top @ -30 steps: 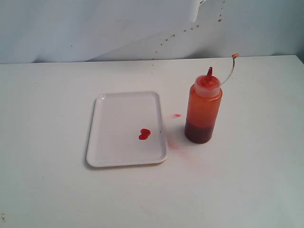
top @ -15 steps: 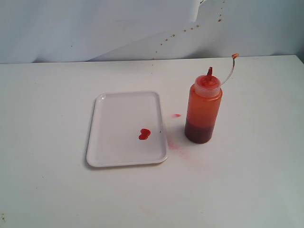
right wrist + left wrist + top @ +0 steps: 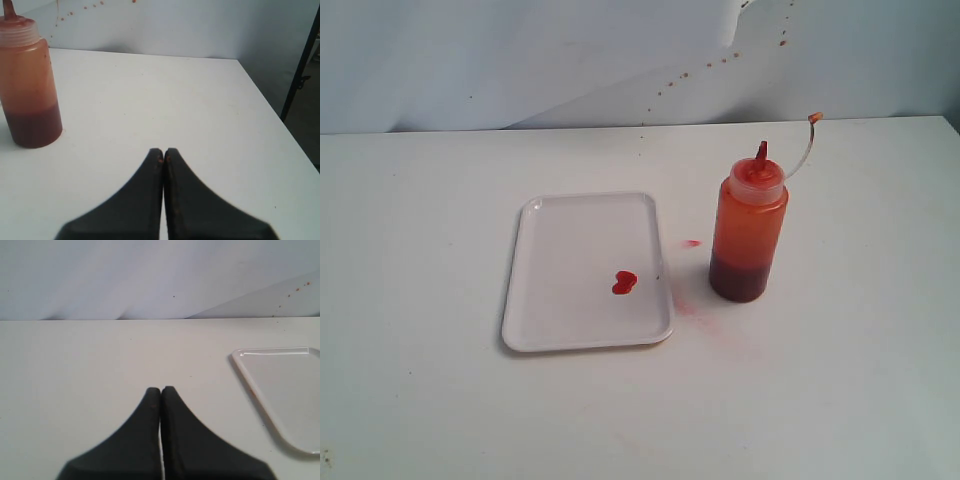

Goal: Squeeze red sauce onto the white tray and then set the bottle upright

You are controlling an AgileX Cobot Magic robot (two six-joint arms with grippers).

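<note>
Ext cam high, looks down on bench (image 3: 420, 400). Wrist cams low, close, facing wall (image 3: 150, 280); left shares tray (image 3: 285, 390), right bottle (image 3: 27, 85).

Seemingly a robot test bench: white table (image 3: 420, 400) before a plain, red-speckled backdrop (image 3: 520, 60).

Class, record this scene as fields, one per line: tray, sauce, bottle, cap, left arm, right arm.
tray: white tray flat on the table
sauce: small red sauce blob on the tray
bottle: bottle upright on the table beside the tray, not touching it
cap: cap off the nozzle, on its tether
left arm: left gripper shut, empty
right arm: right gripper shut, empty, clear of the bottle
</note>
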